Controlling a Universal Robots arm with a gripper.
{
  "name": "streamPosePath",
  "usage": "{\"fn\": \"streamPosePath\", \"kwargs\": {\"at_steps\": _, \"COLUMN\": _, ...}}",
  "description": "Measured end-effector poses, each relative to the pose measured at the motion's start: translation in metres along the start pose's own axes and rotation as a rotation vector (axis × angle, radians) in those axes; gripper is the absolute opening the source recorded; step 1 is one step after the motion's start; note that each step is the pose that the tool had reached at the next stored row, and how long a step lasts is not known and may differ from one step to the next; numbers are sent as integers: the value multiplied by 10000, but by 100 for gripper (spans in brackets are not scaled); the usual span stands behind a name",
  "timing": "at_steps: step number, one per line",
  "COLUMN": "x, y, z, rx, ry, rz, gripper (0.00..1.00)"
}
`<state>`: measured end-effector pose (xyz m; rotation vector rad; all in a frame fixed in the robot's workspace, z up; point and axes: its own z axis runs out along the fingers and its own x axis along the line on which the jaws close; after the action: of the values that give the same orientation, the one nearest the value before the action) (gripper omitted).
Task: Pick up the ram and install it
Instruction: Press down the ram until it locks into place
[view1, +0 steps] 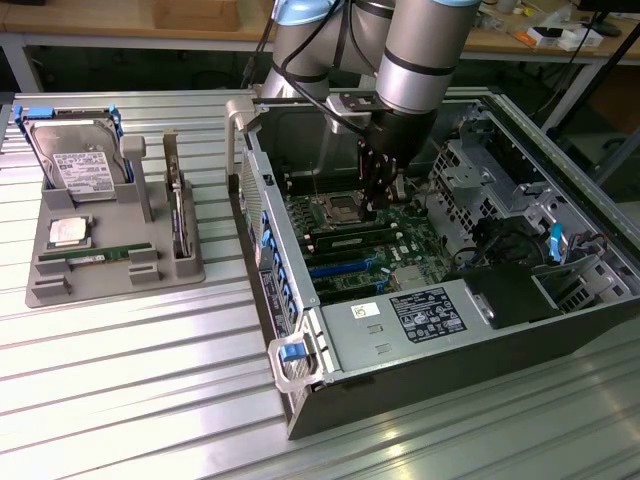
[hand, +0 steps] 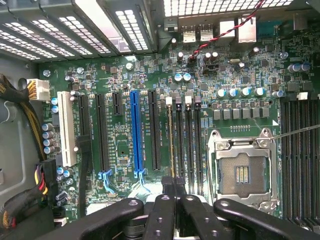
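End effector (view1: 375, 205), fingers together, is seen at frame centre over the motherboard (view1: 360, 245); ram (hand: 171, 142) is seated in a slot.

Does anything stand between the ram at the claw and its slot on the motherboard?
Nothing visible does. The ram already stands edge-on in a slot near the processor socket, with the shut claw at it.

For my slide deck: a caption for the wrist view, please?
Shut gripper poised over the memory slots beside the empty processor socket.
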<state>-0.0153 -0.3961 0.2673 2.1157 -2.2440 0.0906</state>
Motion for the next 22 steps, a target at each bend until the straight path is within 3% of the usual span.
{"fn": "streamPosePath", "kwargs": {"at_steps": 14, "x": 0, "y": -3, "z": 0, "rx": 0, "ry": 0, "rz": -26, "gripper": 11}}
{"fn": "streamPosePath", "kwargs": {"at_steps": 18, "x": -3, "y": -58, "z": -1, "rx": -97, "ry": 8, "rz": -36, "gripper": 11}}
{"fn": "streamPosePath", "kwargs": {"at_steps": 19, "x": -5, "y": -94, "z": 0, "rx": -172, "ry": 11, "rz": -41, "gripper": 11}}
{"fn": "streamPosePath", "kwargs": {"at_steps": 20, "x": -9, "y": -153, "z": 0, "rx": -304, "ry": 17, "rz": -52, "gripper": 11}}
{"fn": "streamPosePath", "kwargs": {"at_steps": 22, "x": -18, "y": -301, "z": -1, "rx": -720, "ry": 43, "rz": -87, "gripper": 11}}
